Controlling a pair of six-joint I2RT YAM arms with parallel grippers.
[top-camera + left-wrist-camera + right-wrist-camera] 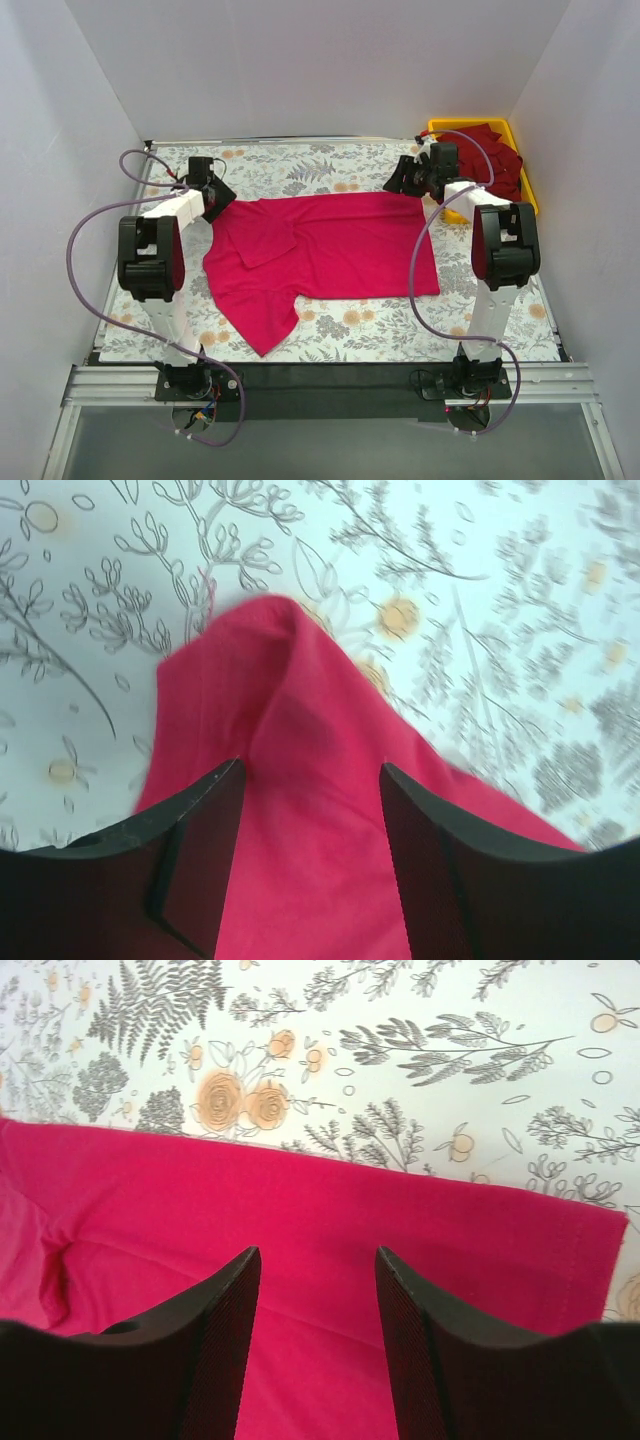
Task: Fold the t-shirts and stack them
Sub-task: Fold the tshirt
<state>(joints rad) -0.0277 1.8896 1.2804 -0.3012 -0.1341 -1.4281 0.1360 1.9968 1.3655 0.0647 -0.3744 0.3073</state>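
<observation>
A magenta-pink t-shirt point(330, 250) lies spread on the floral table, one sleeve hanging toward the front. My left gripper point(218, 198) is open over its far left corner; the left wrist view shows pink cloth point(300, 810) between the spread fingers. My right gripper point(405, 180) is open over the far right edge; the right wrist view shows the shirt's hem point(420, 1220) under the spread fingers. Darker crimson shirts point(490, 160) lie heaped in the yellow bin point(528, 185) at the back right.
The floral tablecloth point(300, 165) covers the table between white walls. A black rail point(320, 378) runs along the near edge with both arm bases. Purple cables loop beside each arm.
</observation>
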